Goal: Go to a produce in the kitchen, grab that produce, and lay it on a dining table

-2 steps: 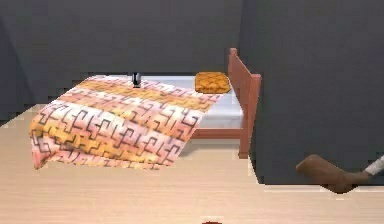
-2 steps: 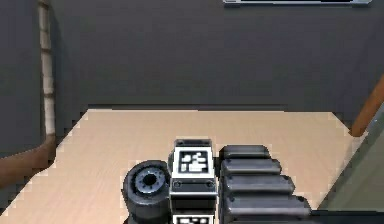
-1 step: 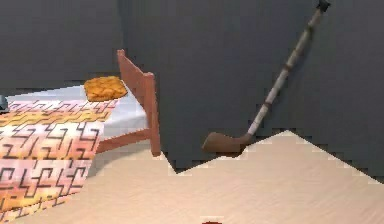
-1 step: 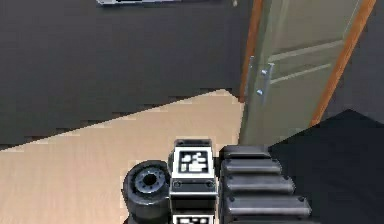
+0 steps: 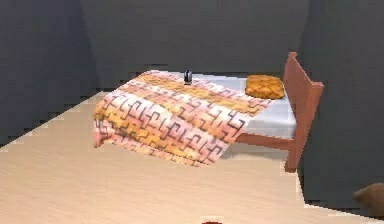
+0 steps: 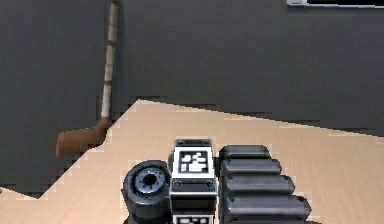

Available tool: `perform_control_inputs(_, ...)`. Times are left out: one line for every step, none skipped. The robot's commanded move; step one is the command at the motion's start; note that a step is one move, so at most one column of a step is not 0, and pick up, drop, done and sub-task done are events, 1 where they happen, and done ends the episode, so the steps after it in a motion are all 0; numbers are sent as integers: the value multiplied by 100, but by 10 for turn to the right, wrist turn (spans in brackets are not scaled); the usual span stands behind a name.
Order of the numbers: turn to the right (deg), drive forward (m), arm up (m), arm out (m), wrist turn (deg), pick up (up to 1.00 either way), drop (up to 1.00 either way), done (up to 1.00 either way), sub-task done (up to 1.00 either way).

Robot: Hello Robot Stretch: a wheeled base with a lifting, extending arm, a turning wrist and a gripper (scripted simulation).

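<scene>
A quilted wooden bed is faced across pale plank flooring, between dark matte walls.

A bed with a reddish-brown wooden frame and a smooth pale blue sheet is seen. Over the bed's foot end an orange-and-pink quilt with a blocky maze pattern is draped. At the bed's solid headboard a plump, textured orange pillow is laid. On the bed's far edge a small dark upright object is set.

In the arm side view a long brown wooden hockey stick is leaned on the wall. Beside ribbed black arm segments and a white square marker, the gripper is shown as a dark round body. Its fingers cannot be made out, so whether anything is held cannot be told. Where the produce lies cannot be told.
</scene>
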Motion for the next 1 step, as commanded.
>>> perform_control_inputs(-450,0,0,0,0,0,0,0,0)
